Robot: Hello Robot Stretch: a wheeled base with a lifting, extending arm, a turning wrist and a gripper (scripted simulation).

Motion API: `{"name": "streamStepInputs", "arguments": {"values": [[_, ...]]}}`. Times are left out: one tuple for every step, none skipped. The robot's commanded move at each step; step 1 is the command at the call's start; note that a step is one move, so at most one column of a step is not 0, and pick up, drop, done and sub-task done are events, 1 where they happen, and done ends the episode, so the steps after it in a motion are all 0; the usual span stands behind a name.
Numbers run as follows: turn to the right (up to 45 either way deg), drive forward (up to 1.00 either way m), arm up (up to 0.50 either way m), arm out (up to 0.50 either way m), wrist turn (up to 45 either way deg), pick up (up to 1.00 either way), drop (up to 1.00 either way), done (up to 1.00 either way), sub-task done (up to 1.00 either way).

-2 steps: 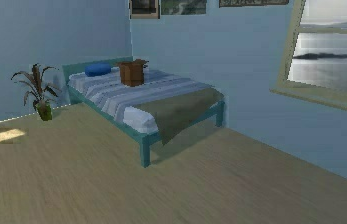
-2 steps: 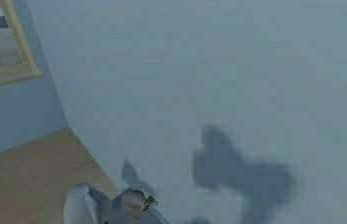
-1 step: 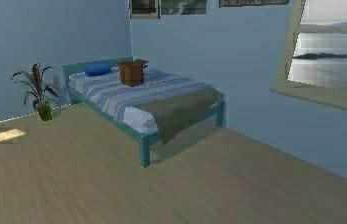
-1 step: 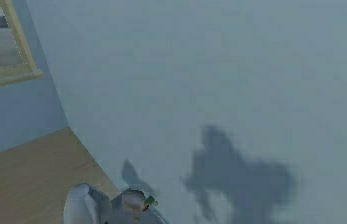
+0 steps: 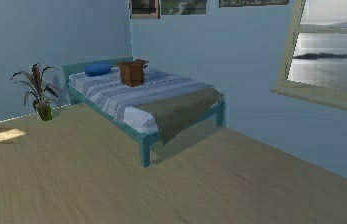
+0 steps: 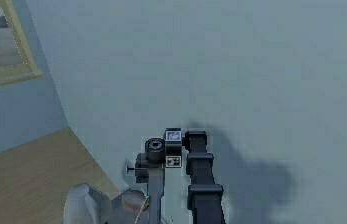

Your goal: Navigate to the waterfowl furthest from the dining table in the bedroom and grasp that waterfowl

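One bed [image 5: 171,105] stands left of centre, a brown box [image 5: 133,72] on it. Your end effector [image 6: 141,170] seems tucked for driving; clenched or released, you cannot tell.

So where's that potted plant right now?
It's at the forward view's left: the potted plant stands on the floor by the blue wall, just left of the bed.

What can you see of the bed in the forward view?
The bed has a teal frame with a low headboard against the blue wall, striped blue-and-white bedding, and an olive blanket draped over its foot end. A blue pillow and a brown boxy object sit near the head. It stands on the wooden floor, a potted plant beside it.
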Motion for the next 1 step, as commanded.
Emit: {"name": "streamStepInputs", "arguments": {"values": [[0.0,0.0,0.0,0.0,45.0,0.0,0.0,0.0,0.0]]}}
